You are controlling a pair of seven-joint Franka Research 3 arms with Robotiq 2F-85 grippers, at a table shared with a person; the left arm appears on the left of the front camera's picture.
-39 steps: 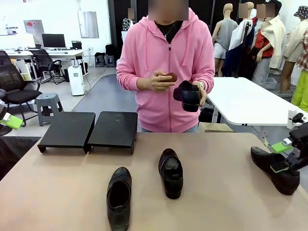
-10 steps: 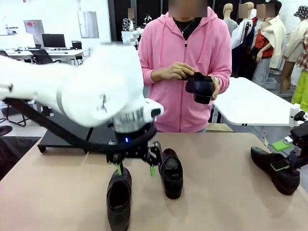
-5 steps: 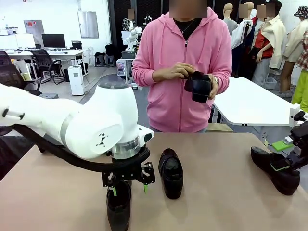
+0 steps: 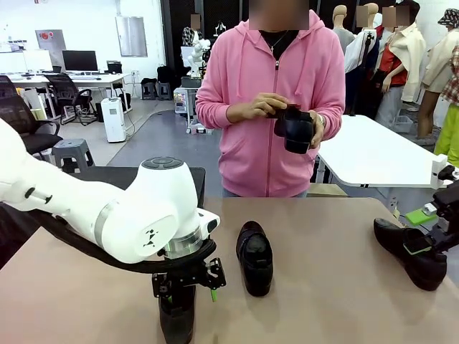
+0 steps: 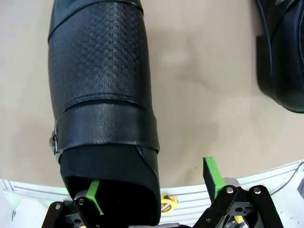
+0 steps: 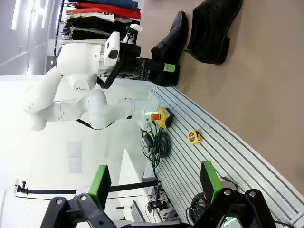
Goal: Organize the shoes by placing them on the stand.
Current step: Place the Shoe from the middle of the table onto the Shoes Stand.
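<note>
Left gripper (image 4: 192, 292) hangs at the heel end of the near-left shoe (image 5: 102, 85) on the worktop (image 4: 337, 301). Its fingers are spread, one over the opening, one outside the side wall. The glossy leather looks slick and the shoe light, so that stiff wall seems best to pinch. Right gripper (image 4: 417, 231) is also spread. The left arm hides most of the stand (image 4: 107, 174).

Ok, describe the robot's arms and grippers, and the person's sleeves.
The left arm is glossy white with rounded joints, a small black mark and a black cable slung beneath. The left gripper and right gripper are black with green pads. The person wears pink hoodie sleeves.
</note>
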